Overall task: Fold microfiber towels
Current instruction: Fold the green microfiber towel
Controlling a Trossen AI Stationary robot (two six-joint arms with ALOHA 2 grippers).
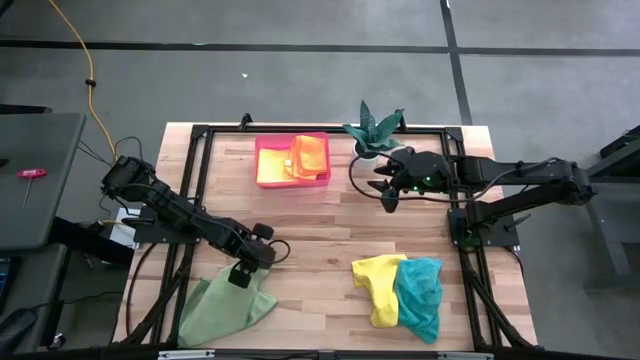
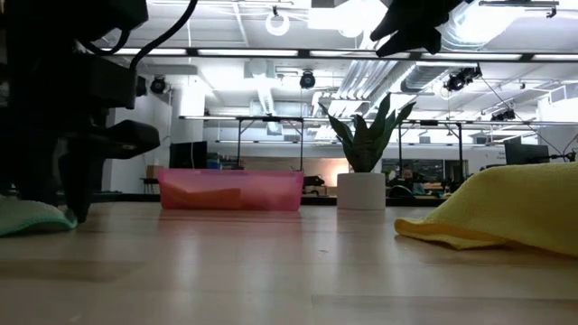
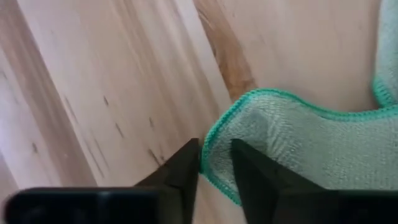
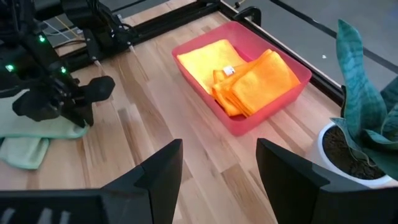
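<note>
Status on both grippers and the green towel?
Left gripper pinching the light green towel at its edge. Right gripper open, hovering near the plant. Nothing in the way.

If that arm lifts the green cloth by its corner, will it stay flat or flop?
Probably flop: the green cloth already lies rumpled, and its edge curls between the left gripper fingers. It looks light and thin, so most would likely hang and drag.

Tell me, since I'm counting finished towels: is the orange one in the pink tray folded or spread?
Folded. The orange towel lies in the pink tray as a compact stack of layers beside a flat yellow towel.
</note>
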